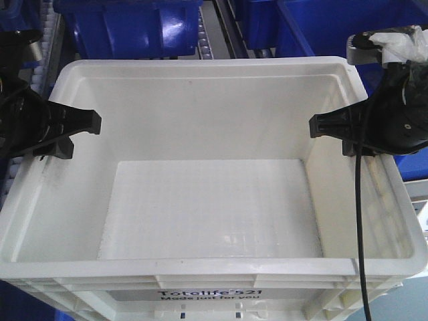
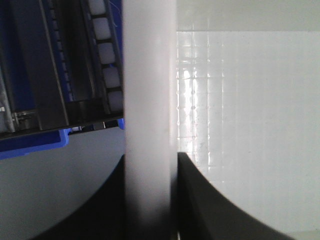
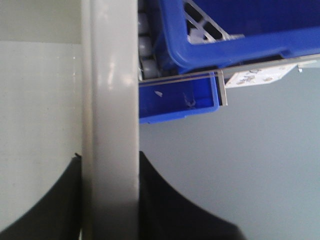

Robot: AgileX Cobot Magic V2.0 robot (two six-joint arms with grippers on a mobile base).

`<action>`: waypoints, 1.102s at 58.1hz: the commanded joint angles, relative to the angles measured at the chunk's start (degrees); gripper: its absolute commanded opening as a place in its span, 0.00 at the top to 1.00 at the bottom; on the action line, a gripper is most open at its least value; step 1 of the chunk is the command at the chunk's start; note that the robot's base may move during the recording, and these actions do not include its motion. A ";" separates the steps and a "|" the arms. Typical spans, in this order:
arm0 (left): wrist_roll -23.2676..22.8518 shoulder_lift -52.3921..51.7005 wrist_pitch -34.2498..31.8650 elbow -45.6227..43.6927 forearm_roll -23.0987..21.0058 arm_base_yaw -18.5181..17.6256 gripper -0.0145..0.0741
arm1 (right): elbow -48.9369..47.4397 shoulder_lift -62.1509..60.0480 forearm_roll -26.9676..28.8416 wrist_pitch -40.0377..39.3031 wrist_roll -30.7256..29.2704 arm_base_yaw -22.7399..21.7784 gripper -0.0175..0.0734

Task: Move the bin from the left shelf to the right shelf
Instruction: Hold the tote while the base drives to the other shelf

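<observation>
**A:** What worries you most here?

**B:** Slippage. The white bin [image 1: 207,65] is held by two narrow pinches only. The left tool [image 1: 67,132] is closed onto the bin's left wall, one finger inside and one outside. The right tool [image 1: 342,130] is clamped the same way on the bin's right wall. If the arms travel out of step or drift apart, the smooth plastic could slide out of one pinch and that side would drop.

**A:** Could it tip?

**B:** I judge so. Both grips sit about midway along the bin's side walls, so the bin could swing about the line between them.

**A:** Anything else?

**B:** A black cable [image 1: 360,221] drapes over the bin's right rim, just in front of the right tool, and could snag. Blue bins [image 1: 134,27] stand close behind the bin's back wall, so a careless swing could knock them.

**A:** And where is the bin relative to the tools?

**B:** It is between them, open side up and empty. In each wrist view the wall runs straight up between the dark fingers [image 2: 200,205], touching both. Beside the bin blue bins, a roller rack and grey floor show, and no support under it is visible.
</observation>
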 commanded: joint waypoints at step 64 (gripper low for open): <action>0.06 -2.32 -3.26 -2.07 0.87 -0.21 0.84 | -2.42 -2.32 -3.48 -4.95 0.84 -0.31 0.81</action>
